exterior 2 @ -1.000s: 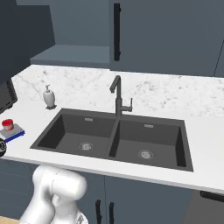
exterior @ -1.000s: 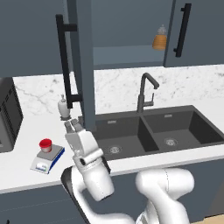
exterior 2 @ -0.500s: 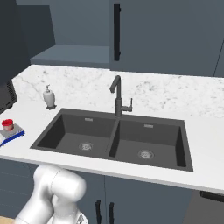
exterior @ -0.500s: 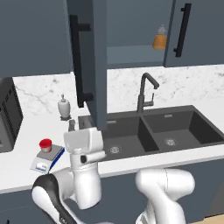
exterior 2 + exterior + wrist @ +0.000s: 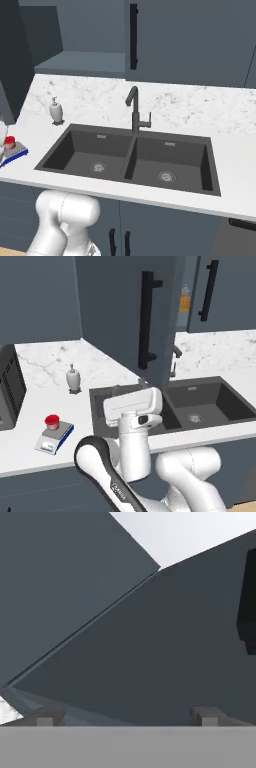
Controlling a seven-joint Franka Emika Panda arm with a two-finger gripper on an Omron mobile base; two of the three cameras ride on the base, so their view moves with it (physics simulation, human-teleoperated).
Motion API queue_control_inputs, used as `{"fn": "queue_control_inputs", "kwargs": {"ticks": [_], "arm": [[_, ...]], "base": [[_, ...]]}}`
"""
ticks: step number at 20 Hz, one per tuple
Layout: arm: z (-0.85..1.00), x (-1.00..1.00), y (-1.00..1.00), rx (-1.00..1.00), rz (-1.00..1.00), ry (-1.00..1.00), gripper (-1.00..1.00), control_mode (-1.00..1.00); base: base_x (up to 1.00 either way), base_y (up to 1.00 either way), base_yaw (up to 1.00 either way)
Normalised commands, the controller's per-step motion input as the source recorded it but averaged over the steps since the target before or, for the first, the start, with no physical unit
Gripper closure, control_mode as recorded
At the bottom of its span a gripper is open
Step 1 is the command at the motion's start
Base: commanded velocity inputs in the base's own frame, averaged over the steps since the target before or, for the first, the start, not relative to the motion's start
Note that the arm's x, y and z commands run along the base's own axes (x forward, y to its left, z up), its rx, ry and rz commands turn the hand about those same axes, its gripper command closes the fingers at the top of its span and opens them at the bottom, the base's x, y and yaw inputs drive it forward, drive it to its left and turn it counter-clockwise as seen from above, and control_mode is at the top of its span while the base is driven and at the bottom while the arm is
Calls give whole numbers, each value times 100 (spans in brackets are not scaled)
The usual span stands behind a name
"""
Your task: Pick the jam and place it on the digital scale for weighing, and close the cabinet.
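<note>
The jam [image 5: 51, 421] [image 5: 9, 141], a short jar with a red lid, stands upright on the digital scale [image 5: 54, 439] [image 5: 13, 150] near the counter's front left edge. The cabinet door [image 5: 127, 316] [image 5: 11, 50] hangs part-way open over the sink, its black bar handle [image 5: 147, 320] [image 5: 247, 602] facing me. My gripper [image 5: 129, 385] [image 5: 126, 718] is open and holds nothing. Its fingertips [image 5: 45, 718] sit right at the door's flat face, below and left of the handle. The open cabinet shelf [image 5: 80, 61] shows behind.
An amber bottle [image 5: 185, 301] stands inside the cabinet. A white soap dispenser [image 5: 73, 378] [image 5: 56, 110] sits left of the dark double sink [image 5: 200, 401] [image 5: 130, 155] with its faucet [image 5: 134, 110]. The microwave [image 5: 10, 388] is at far left.
The cabinet door has swung right, toward closed, and now shows its broad face. My hand moved right and up with it. Jam and scale stayed put.
</note>
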Motion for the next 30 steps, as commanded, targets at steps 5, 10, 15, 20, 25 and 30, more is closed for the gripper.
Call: {"fn": "queue_control_inputs", "kwargs": {"ticks": [5,10,15,20,25,30], "arm": [[80,-10,-52,26,-8,7,-100,-100],[80,-7,-45,23,-8,8,-100,-100],[61,0,-41,23,-6,15,-100,-100],[9,19,-6,10,-1,6,-100,-100],[0,46,0,1,-4,7,-100,-100],[0,95,-1,0,-7,16,-100,-100]], "base": [[0,0,0],[0,0,0],[0,0,0],[0,0,0],[0,0,0],[0,0,0]]}}
